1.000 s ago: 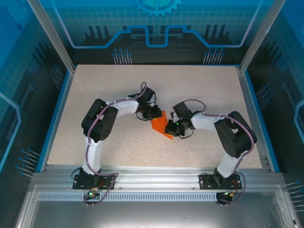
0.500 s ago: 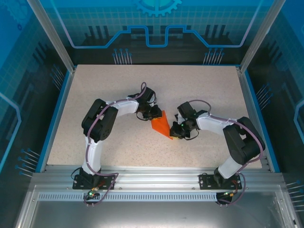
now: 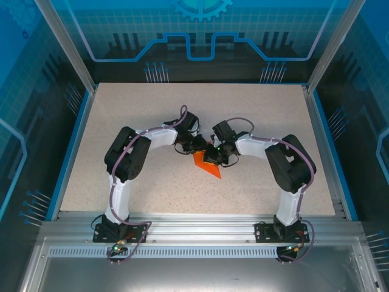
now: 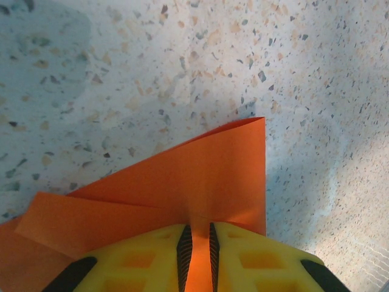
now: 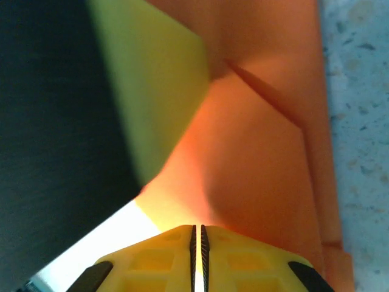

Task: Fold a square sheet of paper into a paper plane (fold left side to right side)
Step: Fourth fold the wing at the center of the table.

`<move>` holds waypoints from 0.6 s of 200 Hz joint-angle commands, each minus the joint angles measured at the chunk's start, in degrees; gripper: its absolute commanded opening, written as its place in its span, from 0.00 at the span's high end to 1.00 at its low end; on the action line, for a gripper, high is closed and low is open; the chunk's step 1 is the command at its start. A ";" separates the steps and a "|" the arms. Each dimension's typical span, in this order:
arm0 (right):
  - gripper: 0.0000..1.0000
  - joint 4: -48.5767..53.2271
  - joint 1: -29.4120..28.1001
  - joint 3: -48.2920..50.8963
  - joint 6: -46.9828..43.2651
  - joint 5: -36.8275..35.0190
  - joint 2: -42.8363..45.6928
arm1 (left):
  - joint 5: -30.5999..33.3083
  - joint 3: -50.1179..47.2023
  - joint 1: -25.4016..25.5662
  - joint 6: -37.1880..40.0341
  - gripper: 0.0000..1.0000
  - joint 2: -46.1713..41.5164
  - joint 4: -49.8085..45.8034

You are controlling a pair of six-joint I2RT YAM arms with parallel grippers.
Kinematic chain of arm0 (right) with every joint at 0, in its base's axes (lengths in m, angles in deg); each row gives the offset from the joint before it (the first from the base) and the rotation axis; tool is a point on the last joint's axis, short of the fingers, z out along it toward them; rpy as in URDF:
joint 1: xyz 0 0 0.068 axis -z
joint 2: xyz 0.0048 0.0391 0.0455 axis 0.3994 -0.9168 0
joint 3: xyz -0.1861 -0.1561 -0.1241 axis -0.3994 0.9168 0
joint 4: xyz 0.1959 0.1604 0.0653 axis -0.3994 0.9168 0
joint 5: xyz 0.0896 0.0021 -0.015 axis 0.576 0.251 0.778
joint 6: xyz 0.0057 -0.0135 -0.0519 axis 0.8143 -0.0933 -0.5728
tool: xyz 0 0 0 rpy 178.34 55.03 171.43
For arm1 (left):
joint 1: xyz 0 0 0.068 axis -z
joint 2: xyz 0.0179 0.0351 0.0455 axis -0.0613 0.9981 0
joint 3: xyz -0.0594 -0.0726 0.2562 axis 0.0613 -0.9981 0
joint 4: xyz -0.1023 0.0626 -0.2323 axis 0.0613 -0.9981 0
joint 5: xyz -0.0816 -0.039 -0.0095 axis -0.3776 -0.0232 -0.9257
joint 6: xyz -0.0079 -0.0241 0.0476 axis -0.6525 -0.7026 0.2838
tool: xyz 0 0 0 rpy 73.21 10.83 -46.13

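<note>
Top view, centre: left gripper and right gripper meet over the orange paper; left wrist view reveals nearly closed fingers pressing down on the paper; right wrist view shows fingers pressed together.

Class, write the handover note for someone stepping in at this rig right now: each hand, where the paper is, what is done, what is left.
Left hand: nearly shut on top of the sheet of paper, holding it down.
Right hand: fingers together against the paper; whether they pinch it is unclear.
Paper: middle of the table, between both hands, pointed tip toward the near edge.
Done: several folds; layers and creases show.
Left: probably carrying the left side over to the right and pressing it flat; no finished plane yet.
</note>
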 commanded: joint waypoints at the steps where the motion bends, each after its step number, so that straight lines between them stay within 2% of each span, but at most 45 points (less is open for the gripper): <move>1: 0.87 -0.05 -1.00 -1.02 1.80 -2.58 -1.88 | 5.23 -0.41 -0.56 0.81 0.77 3.31 -3.33; 28: 0.87 2.22 -0.99 0.55 2.08 -3.38 -2.02 | 5.41 -0.53 -0.49 0.83 0.77 3.30 -3.41; 120: 0.87 6.75 -0.56 15.16 -0.54 -2.07 8.34 | 6.12 -0.28 -0.48 1.16 0.77 4.03 -3.97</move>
